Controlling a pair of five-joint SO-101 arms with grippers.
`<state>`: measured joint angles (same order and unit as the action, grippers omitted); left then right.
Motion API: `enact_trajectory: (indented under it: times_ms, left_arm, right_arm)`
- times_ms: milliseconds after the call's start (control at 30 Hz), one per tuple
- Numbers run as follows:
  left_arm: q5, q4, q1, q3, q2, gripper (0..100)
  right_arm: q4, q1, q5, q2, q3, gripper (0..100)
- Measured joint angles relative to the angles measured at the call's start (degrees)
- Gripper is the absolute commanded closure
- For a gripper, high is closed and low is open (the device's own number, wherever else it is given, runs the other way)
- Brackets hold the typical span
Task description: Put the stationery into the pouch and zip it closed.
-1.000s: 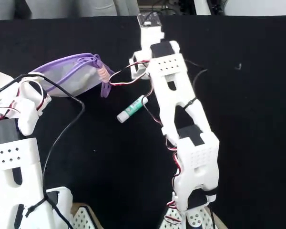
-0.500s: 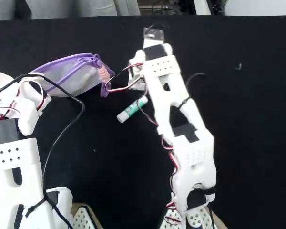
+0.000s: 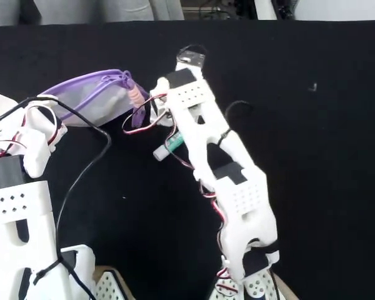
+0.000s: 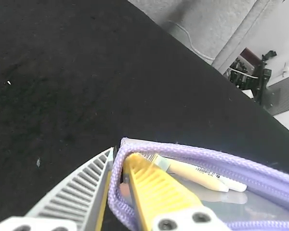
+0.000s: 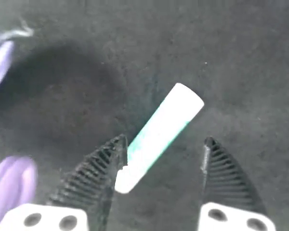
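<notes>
The right pincer (image 5: 164, 140) hangs open over the glue stick (image 3: 164, 150), lying on the table (image 3: 325, 162) just right of the pouch (image 3: 90, 103). The left pincer (image 4: 119, 156) pinches the pouch's edge. Next, I think: drop, squeeze, lift.

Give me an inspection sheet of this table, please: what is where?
Surface: black cloth-covered table.
Job's things: clear pouch with purple woven rim, open, white pen inside; white-and-green glue stick lying on the cloth outside it.
Clutter: nothing seen.
Grippers: left pincer shut on the pouch rim; right pincer open, straddling the glue stick, not gripping.
Cables: black cable and red-white wires along the arms.
Surroundings: grey backdrop beyond the far edge.
</notes>
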<state>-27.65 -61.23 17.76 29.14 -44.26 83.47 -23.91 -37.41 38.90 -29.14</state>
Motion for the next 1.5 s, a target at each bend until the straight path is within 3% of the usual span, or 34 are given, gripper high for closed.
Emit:
enact_trajectory:
  times_ms: [167,400,733,1000,1233,1500]
  left_arm:
    - [0.0,0.0,0.0,0.0,0.0,97]
    - [0.0,0.0,0.0,0.0,0.0,97]
    - [0.0,0.2,0.0,0.4,0.0,97]
    - [0.0,0.2,0.0,0.4,0.0,97]
    - [0.0,0.2,0.0,0.4,0.0,97]
    - [0.0,0.2,0.0,0.5,0.0,97]
  right_arm:
    - [-3.3,0.0,0.0,4.4,0.5,76.1]
    - [-2.4,0.8,0.0,6.1,-0.4,98.7]
    - [0.0,4.1,3.5,6.4,-2.7,98.1]
    - [9.8,9.8,3.7,5.7,-16.1,98.2]
    - [11.0,9.9,9.8,3.4,-27.3,98.5]
    - [15.8,9.9,12.0,-0.7,-39.5,98.8]
